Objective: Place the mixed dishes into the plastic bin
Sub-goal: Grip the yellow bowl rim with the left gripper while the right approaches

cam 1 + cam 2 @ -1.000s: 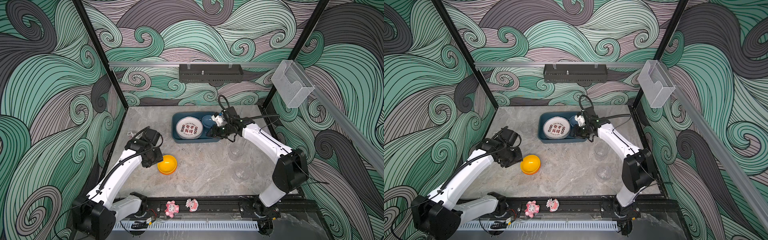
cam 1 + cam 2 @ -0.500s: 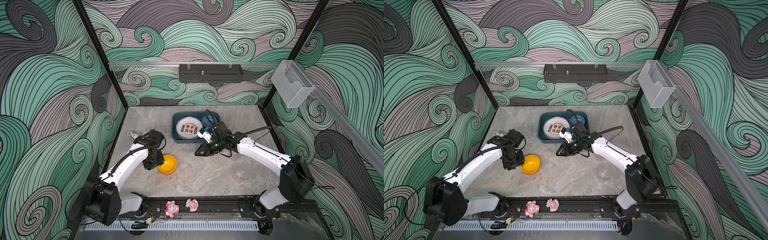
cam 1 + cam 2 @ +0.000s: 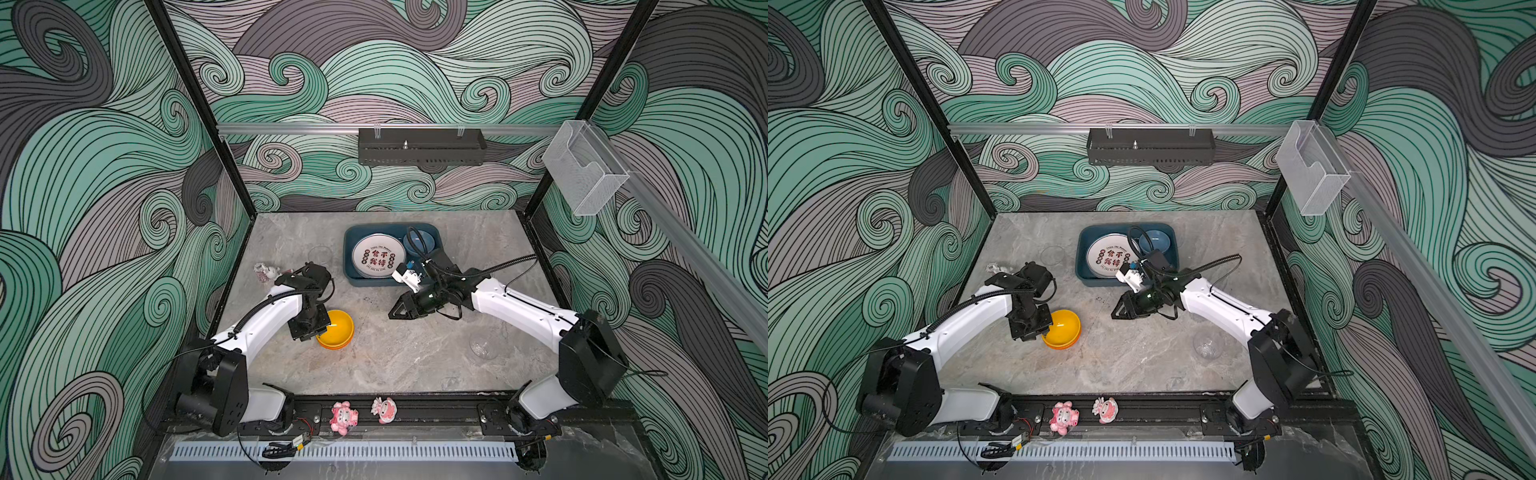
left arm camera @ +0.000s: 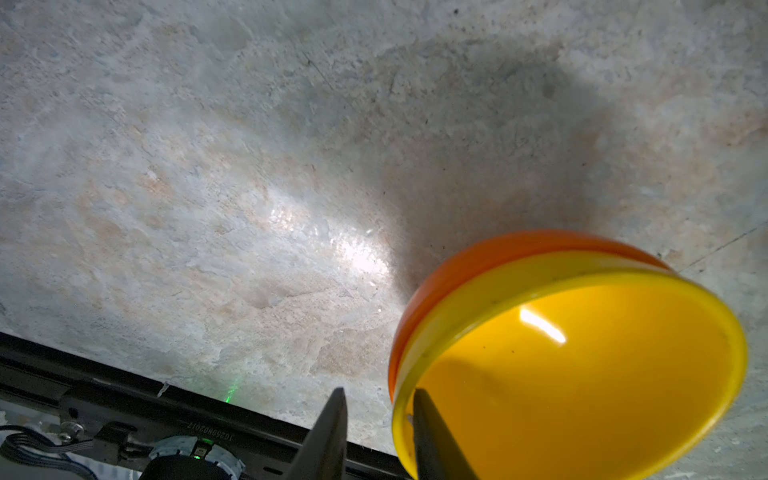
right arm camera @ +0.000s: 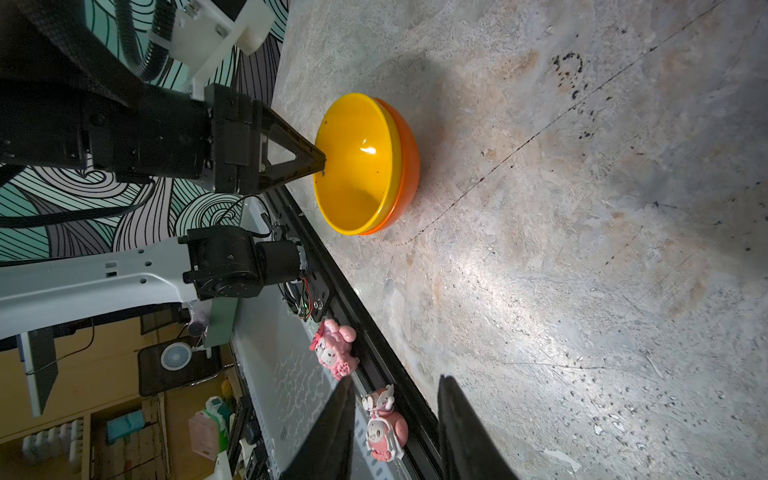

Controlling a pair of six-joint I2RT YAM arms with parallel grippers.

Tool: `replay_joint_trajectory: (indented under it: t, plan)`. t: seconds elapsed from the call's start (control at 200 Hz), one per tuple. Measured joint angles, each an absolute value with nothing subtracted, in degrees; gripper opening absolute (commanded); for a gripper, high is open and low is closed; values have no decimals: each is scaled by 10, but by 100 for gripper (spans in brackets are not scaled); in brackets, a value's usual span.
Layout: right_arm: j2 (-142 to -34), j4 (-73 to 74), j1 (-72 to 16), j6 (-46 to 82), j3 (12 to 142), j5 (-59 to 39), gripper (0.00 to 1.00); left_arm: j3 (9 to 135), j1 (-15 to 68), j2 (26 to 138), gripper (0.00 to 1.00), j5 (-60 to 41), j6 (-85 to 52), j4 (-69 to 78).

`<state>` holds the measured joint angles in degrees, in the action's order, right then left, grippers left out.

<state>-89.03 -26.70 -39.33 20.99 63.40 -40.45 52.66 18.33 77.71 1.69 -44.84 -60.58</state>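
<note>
A yellow bowl (image 3: 338,330) (image 3: 1064,328) (image 4: 582,374) (image 5: 357,166) sits nested in an orange bowl (image 4: 478,257) (image 5: 409,166) on the table's front left. My left gripper (image 3: 322,330) (image 3: 1047,330) (image 4: 379,392) straddles the yellow rim: one finger touches the inside, the other stands outside with a gap. My right gripper (image 3: 392,313) (image 3: 1115,313) (image 5: 397,379) hovers open and empty over the middle, pointing at the bowls. The plastic bin (image 3: 348,257) (image 3: 1080,257) holds a lettered plate (image 3: 378,255) and a blue bowl (image 3: 419,243). Clear glasses stand left of the bin (image 3: 320,254) and front right (image 3: 482,347).
Two pink figurines (image 3: 344,417) (image 3: 384,409) sit on the black front rail, a third small figurine (image 3: 266,272) lies by the left wall. A black shelf (image 3: 419,145) and a light grey mesh box (image 3: 582,174) hang on the walls.
My right gripper has left the bin and swung out low over the table's middle. My left gripper has moved onto the yellow bowl's rim and its jaws have narrowed.
</note>
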Motion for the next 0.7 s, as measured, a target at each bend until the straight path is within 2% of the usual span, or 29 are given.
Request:
replay_joint_trajectory:
  t: [0.7]
  plan:
    - [-894, -266, -394, 210, 632, -381, 36, 519, 182, 782, 2, 0, -445, -587]
